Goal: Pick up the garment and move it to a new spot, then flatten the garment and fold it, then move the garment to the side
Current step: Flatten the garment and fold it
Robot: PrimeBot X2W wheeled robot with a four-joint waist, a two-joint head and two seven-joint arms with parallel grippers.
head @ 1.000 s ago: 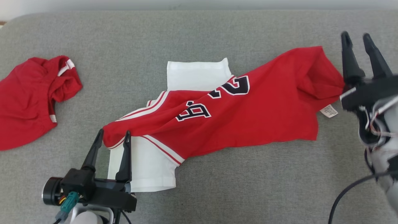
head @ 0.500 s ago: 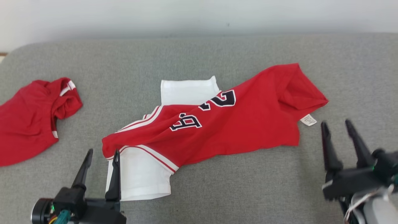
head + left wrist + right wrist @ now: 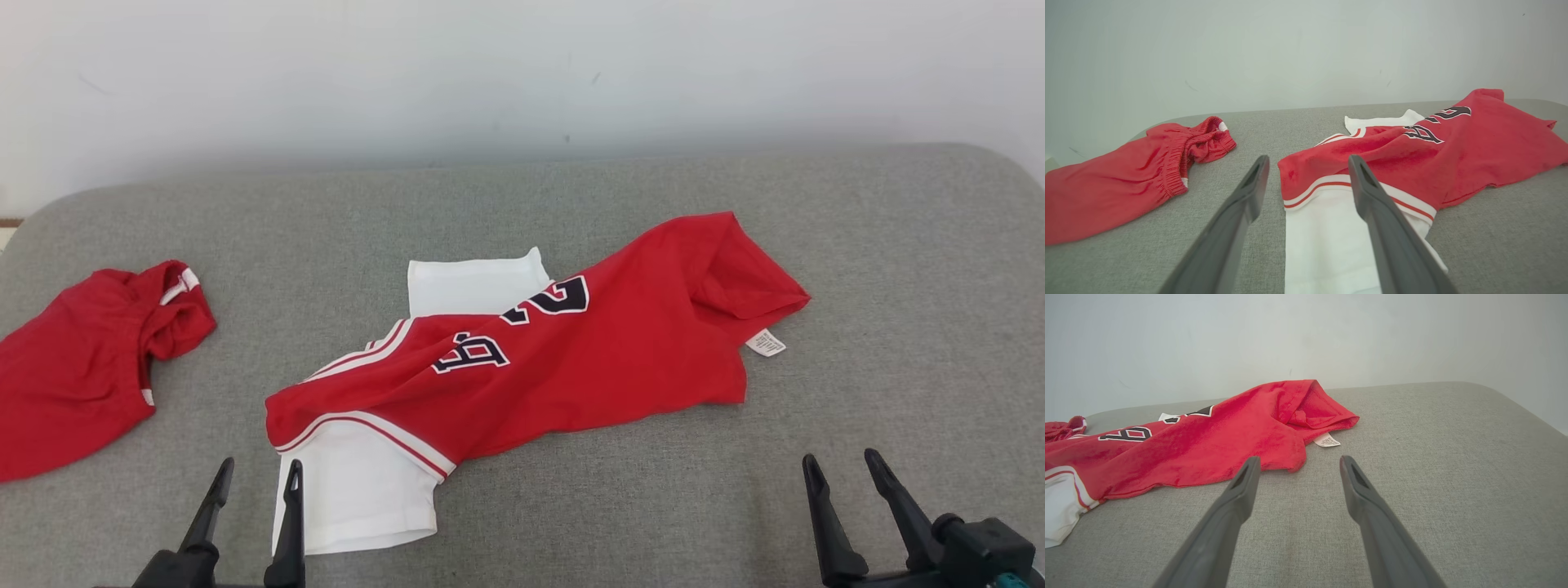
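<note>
Both hands hang empty, fingers apart: left hand (image 3: 261, 463) just short of the white end of the red numbered jersey (image 3: 588, 367), right hand (image 3: 840, 455) near its tagged end. The jersey lies rumpled on the grey cushion (image 3: 898, 269), likely placed there for flattening, red shorts (image 3: 73, 367) well aside.

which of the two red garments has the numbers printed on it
The red and white jersey in the middle; the red shorts at left show none.

Soft matt cloth jersey (image 3: 620, 359); rough grey woven upholstery (image 3: 571, 506); smooth matt wall (image 3: 490, 73).
</note>
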